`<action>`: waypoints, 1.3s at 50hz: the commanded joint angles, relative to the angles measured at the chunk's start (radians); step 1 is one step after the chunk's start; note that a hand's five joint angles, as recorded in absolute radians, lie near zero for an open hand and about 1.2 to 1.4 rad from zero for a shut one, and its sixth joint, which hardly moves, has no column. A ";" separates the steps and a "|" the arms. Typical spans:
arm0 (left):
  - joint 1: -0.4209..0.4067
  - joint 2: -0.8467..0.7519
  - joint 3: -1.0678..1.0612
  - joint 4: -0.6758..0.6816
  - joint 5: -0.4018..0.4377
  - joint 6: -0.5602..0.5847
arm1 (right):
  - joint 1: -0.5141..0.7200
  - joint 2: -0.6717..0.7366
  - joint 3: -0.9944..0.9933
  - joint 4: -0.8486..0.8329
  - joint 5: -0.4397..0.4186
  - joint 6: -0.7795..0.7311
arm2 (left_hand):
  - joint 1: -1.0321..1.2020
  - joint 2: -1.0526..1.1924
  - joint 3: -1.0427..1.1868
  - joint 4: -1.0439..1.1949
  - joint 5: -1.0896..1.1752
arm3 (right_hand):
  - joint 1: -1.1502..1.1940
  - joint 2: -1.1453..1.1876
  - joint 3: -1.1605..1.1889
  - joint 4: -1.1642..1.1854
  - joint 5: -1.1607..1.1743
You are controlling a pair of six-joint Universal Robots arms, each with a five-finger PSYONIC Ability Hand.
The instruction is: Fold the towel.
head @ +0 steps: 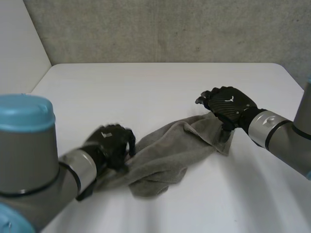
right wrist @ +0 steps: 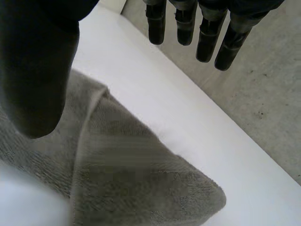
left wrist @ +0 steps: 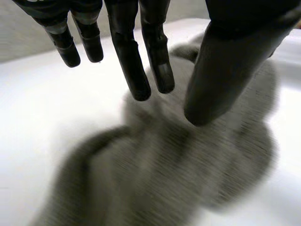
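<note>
Towel: grey towel (head: pixel 165 155), rumpled into a loose diagonal band near the middle of the white table (head: pixel 146 92), running from near left to far right.
Towel shape: bunched and creased, thickest at the near end, with a folded corner at the far-right end.
Left hand: there's the left hand (head: pixel 111 144), right at the towel's near-left end, over its edge.
Left hand's state: in its wrist view the fingers (left wrist: pixel 134 70) hang straight and spread, with the thumb (left wrist: pixel 221 75) held off to one side. Nothing is gripped, and the cloth lies below the fingertips.
Right hand: and the right hand (head: pixel 229 106) is over the far-right end, on top of the corner.
Right hand's state: in its wrist view the fingers (right wrist: pixel 207 42) are straight and the thumb (right wrist: pixel 37 80) is wide apart from them. The towel corner lies under the palm, unpinched.
Contact: I cannot tell whether either palm is touching the cloth.
Backdrop: a grey wall (head: pixel 170 29) beyond the table's far edge.
</note>
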 commanded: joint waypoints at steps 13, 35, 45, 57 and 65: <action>0.099 -0.158 0.080 -0.018 -0.036 0.009 | 0.104 0.039 0.003 -0.147 0.045 0.158 | -0.391 -0.389 -0.045 -0.056 -0.395 | -0.065 -0.077 -0.033 -0.053 -0.062; 0.084 -0.140 0.027 -0.144 -0.030 0.004 | 0.142 0.391 -0.300 -0.015 0.133 0.279 | -0.385 -0.383 -0.045 -0.056 -0.389 | 0.062 0.050 -0.033 -0.053 0.066; 0.094 -0.080 -0.002 -0.146 -0.027 0.004 | 0.136 0.382 -0.294 -0.023 0.127 0.354 | -0.405 -0.403 -0.045 -0.056 -0.410 | 0.472 0.460 -0.033 -0.053 0.475; 0.084 0.043 -0.063 -0.146 -0.026 -0.004 | 0.107 0.326 -0.215 -0.128 0.126 0.356 | -0.499 -0.497 -0.045 -0.056 -0.504 | 1.156 1.144 -0.033 -0.053 1.160; 0.064 0.075 -0.097 -0.147 -0.003 -0.007 | 0.075 0.260 -0.159 -0.162 0.123 0.356 | -0.482 -0.480 -0.045 -0.056 -0.486 | 1.156 1.144 -0.033 -0.053 1.160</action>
